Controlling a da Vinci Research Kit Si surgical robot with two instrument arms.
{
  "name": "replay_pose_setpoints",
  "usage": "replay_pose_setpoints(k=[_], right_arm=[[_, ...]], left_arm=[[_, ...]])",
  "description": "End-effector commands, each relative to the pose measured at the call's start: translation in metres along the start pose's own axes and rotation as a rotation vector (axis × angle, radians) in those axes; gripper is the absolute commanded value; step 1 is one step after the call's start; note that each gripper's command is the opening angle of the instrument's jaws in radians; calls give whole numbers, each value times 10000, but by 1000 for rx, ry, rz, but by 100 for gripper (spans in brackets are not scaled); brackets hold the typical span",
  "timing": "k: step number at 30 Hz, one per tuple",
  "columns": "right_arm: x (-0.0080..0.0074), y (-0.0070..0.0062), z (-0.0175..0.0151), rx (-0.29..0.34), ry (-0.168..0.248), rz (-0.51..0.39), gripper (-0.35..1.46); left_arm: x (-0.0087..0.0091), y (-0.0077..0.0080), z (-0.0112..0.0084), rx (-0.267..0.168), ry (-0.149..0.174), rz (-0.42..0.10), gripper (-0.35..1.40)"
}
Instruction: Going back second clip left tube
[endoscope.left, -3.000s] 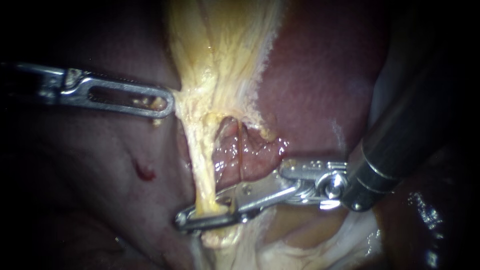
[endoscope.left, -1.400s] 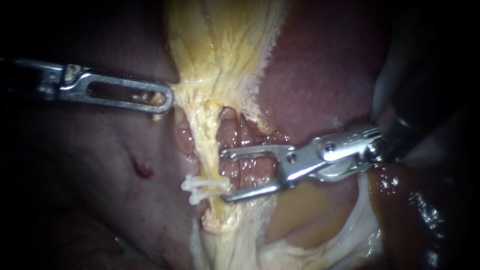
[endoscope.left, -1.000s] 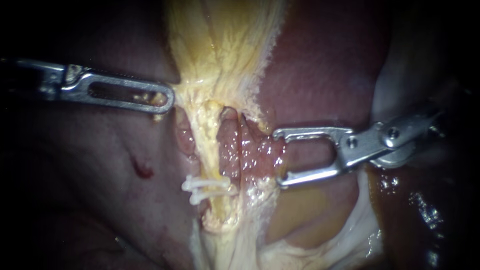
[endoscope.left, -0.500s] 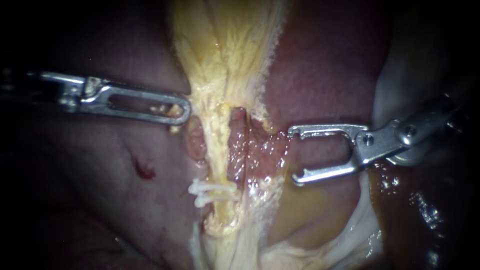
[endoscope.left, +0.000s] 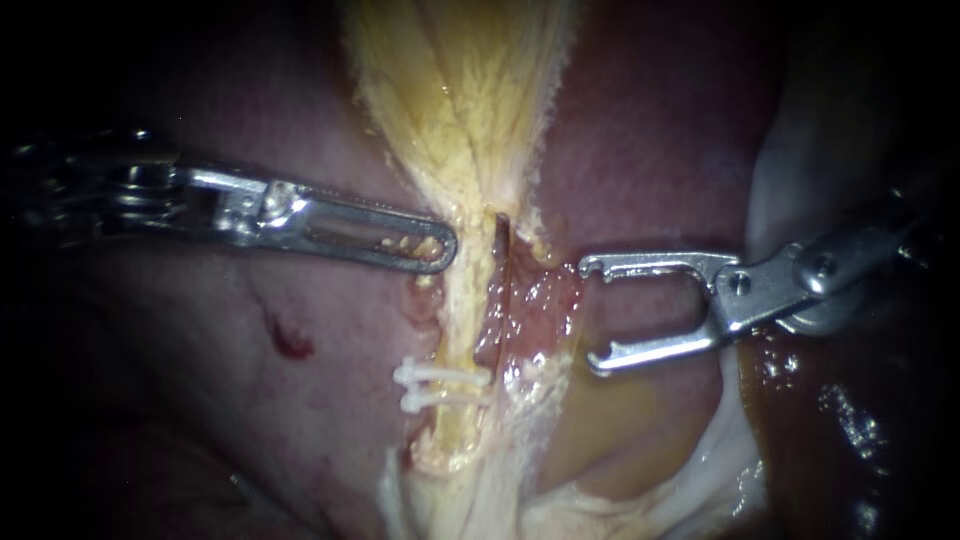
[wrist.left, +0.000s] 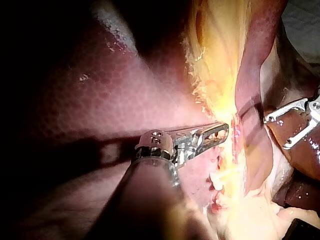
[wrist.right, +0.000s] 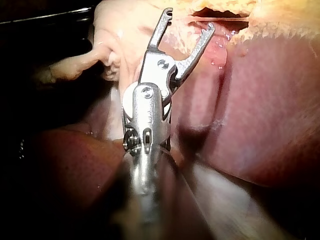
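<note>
Low down on the pale yellow left tube (endoscope.left: 458, 322) sit two white clips (endoscope.left: 443, 386), one just above the other. Beside them my right instrument (endoscope.left: 590, 313) hangs over the liver (endoscope.left: 650, 150), jaws wide apart and empty. Higher up, my left instrument's (endoscope.left: 440, 250) jaws lie together, apparently pinching the yellow tissue (endoscope.left: 460, 120), though the tip is hard to make out.

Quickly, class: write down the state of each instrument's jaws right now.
Left instrument: jaws shut on the edge of the yellow tissue.
Right instrument: jaws open, holding nothing.

Left tool (endoscope.left: 440, 250) clamped on tissue (endoscope.left: 462, 200); right tool (endoscope.left: 592, 314) jaws apart.
</note>
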Motion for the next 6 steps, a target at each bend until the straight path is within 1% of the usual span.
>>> replay_pose_setpoints(k=[1,6], right_arm=[[0,0,0,-3,-1,0,50],[1,0,0,8,3,1,50]], left_arm=[[0,0,0,0,0,0,-35],[0,0,0,0,0,-1,-35]])
